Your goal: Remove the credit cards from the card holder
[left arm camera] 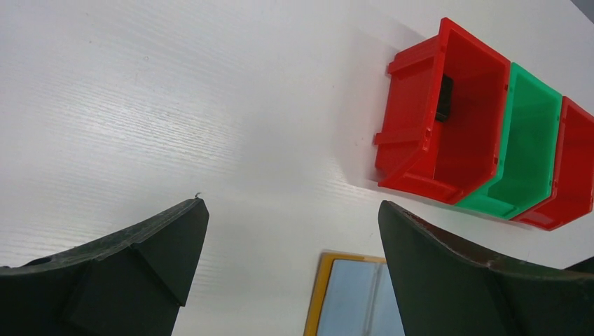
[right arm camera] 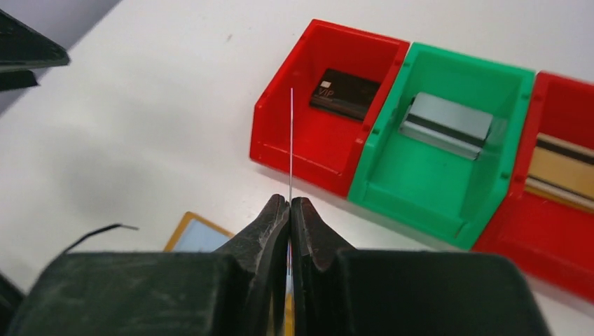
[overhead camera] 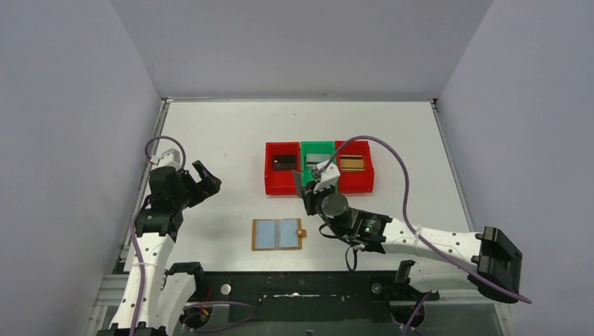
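The card holder (overhead camera: 278, 234) lies open flat on the table, tan-edged with pale blue pockets, and also shows in the wrist views (left arm camera: 350, 294) (right arm camera: 196, 234). My right gripper (overhead camera: 308, 194) (right arm camera: 290, 201) is shut on a thin dark card (overhead camera: 300, 183), seen edge-on (right arm camera: 291, 140), held upright in front of the bins. A black card (overhead camera: 283, 162) (right arm camera: 344, 92) lies in the left red bin, a silver one (overhead camera: 319, 157) (right arm camera: 446, 124) in the green bin, a gold one (overhead camera: 352, 162) (right arm camera: 560, 168) in the right red bin. My left gripper (overhead camera: 206, 182) (left arm camera: 291, 206) hangs open and empty, left of the holder.
A red bin (overhead camera: 280, 187), a green bin (overhead camera: 319, 145) and a second red bin (overhead camera: 358, 186) stand side by side at mid-table. Grey walls close in both sides. The right arm's cable (overhead camera: 399, 161) loops over the bins' right end.
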### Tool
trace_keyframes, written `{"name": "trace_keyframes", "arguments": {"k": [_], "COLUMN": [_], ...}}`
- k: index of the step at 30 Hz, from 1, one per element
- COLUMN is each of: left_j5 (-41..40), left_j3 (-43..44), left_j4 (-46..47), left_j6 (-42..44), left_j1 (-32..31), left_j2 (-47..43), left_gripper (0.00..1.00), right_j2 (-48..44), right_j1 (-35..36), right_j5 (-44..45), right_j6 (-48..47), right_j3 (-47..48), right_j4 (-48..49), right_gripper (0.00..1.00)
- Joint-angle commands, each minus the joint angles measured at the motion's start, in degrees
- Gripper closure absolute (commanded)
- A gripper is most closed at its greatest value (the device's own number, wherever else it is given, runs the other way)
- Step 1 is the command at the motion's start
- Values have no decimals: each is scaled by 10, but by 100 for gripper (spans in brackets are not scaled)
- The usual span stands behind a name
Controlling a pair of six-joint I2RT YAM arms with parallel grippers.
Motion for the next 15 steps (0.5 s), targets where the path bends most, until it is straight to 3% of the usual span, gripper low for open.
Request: {"name": "trace_keyframes", "arguments": {"k": [1,7,10,15], "left_j5": [8,2,-8,-18], "left_j3": [3,6,7,9], "left_j4": [48,41,38,35], "left_j6": [7,9,9,9], "left_j1": [4,9,11,13], "left_j2": [1,7,1,-7], "left_gripper": [5,5,4,4], "right_j2": [75,192,239,318], "right_j1": [-6,-10,-18,-54], "right_j5": [58,77,20,-56], "right_j6": [-189,-404,-529,-594], "right_j3": [79,167,188,254], "right_j4": [-12,4,21,-16], "right_gripper": [100,100,100,100]}}
